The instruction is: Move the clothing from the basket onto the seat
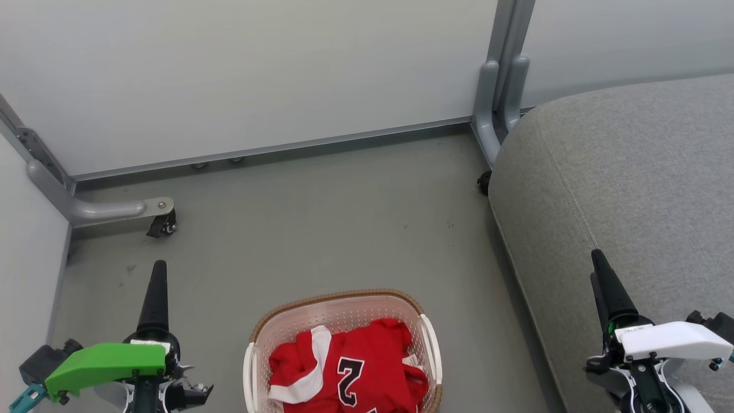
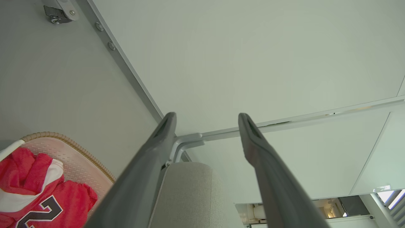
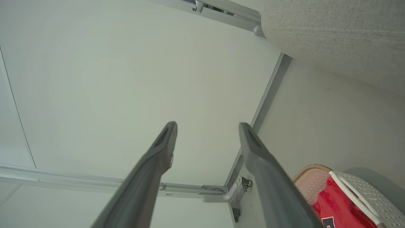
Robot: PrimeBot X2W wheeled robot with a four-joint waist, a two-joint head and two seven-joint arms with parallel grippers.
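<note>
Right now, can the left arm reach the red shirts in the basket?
Probably yes. The left gripper is open and empty, the basket sits close beside it, and the red shirts lie uncovered inside with nothing in between.

Clothing [image 1: 367,367] red, white trim, black white-edged "2", 6 o'clock. Basket [image 1: 344,314] cream-white, perforated, brown woven-look rim. Seat [image 1: 631,172] grey woven, 3 o'clock. Floor [image 1: 321,218] dull grey-green. Left gripper [image 1: 159,271] dark fingers, green cover, 7 o'clock; right gripper [image 1: 597,257] dark fingers, white cover, 5 o'clock.
</note>
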